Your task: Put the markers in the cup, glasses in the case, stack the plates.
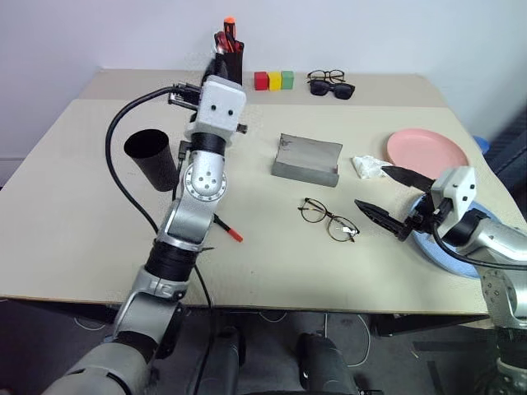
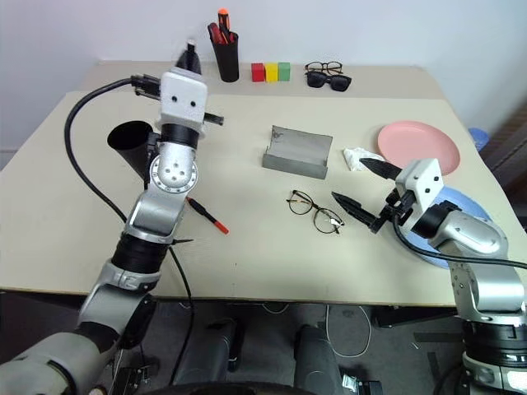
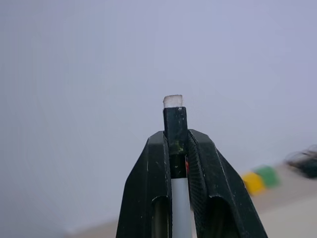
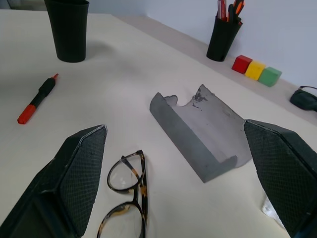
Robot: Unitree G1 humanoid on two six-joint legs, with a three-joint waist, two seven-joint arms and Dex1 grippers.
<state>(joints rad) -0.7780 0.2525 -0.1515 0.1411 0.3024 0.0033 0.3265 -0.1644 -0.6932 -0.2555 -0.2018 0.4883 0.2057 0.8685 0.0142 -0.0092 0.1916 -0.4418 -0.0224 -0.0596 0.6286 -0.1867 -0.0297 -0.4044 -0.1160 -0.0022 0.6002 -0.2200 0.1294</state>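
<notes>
Clamping the white marker [image 3: 181,198] — left tool [image 3: 178,148] in the air beyond cup [image 1: 152,158].

Blue plate [image 2: 461,202] half hidden (right arm over it); cup [image 2: 130,141] partly hidden

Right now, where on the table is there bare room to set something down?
The tabletop is bare along the near edge, in front of the glasses and red-tipped marker, and between case and cup. It's crowded near the pink plate.
</notes>
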